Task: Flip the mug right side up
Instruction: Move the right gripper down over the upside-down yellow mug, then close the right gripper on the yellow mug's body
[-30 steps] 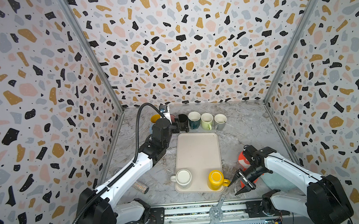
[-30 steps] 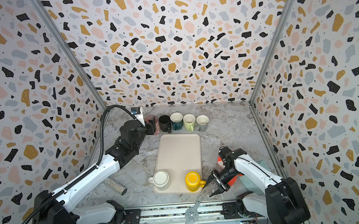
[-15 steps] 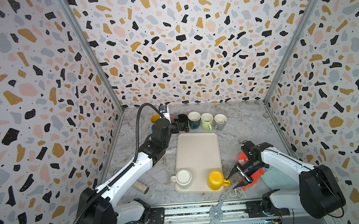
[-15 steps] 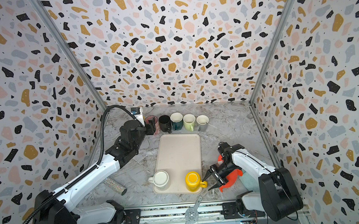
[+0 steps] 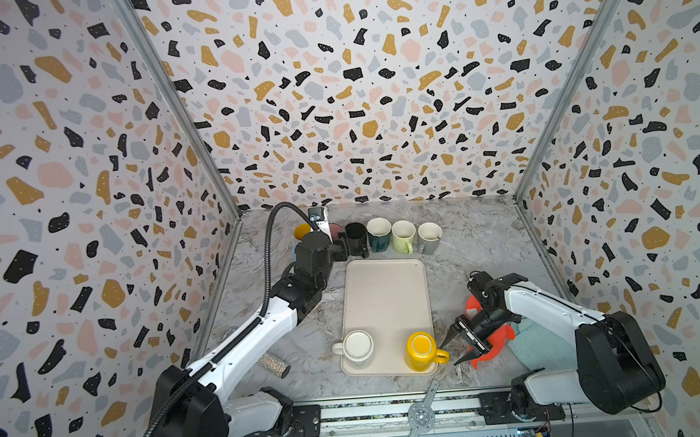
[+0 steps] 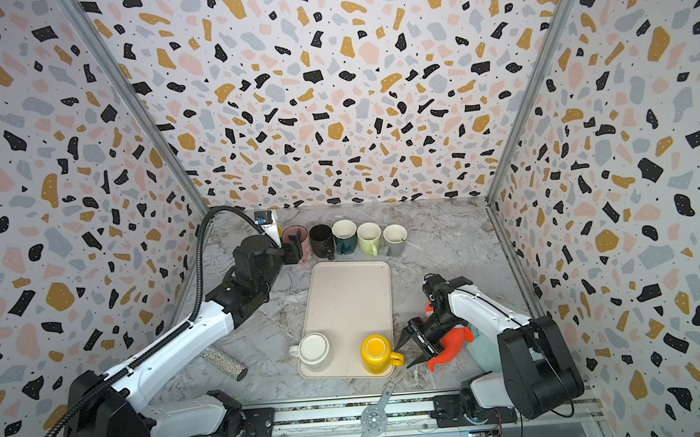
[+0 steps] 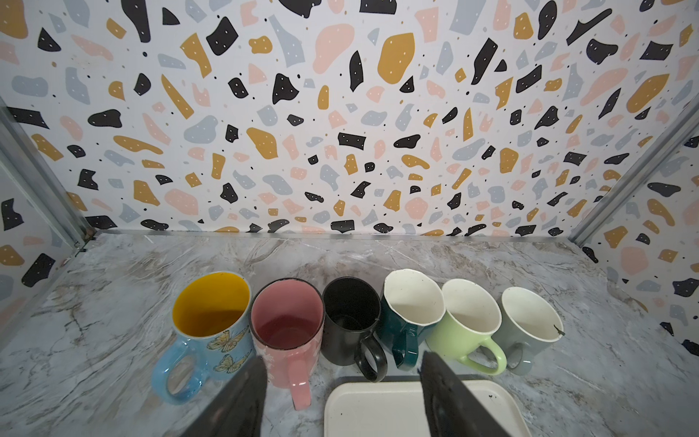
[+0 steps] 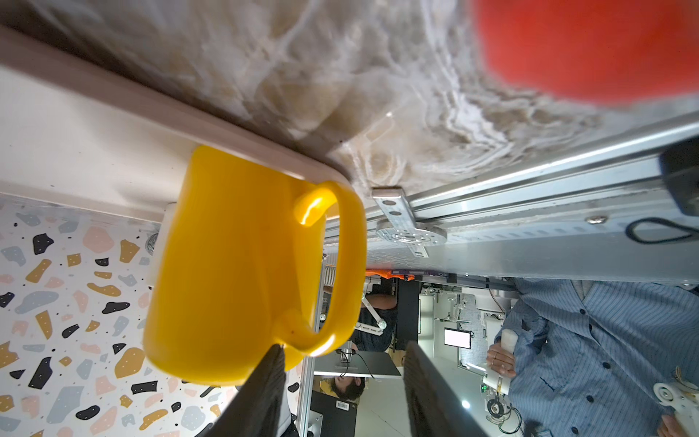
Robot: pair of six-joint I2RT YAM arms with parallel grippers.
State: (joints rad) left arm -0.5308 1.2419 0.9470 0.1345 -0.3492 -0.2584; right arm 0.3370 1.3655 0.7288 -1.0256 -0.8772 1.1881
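A yellow mug [image 5: 419, 350] stands upside down, base up, on the front right corner of the beige tray [image 5: 386, 292], its handle [image 8: 340, 261] pointing right. My right gripper [image 5: 448, 355] [image 6: 402, 358] is open at that handle, a fingertip on either side of it; in the right wrist view the gripper [image 8: 342, 346] holds nothing. A white mug [image 5: 357, 347] also stands base up at the tray's front left. My left gripper [image 7: 342, 357] [image 6: 295, 244] hangs open and empty in front of the back row of mugs.
Several upright mugs line the back: blue butterfly [image 7: 212, 321], pink [image 7: 287, 321], black [image 7: 350, 321], teal [image 7: 410, 314], green [image 7: 465, 325], grey [image 7: 529, 325]. A red object [image 5: 495, 335] and teal cloth [image 5: 530, 341] lie under my right arm. A glittery cylinder [image 5: 274, 365] lies front left.
My right gripper has shifted slightly toward the back beside the yellow mug's handle, and its jaws have widened slightly. The left arm has stayed put.
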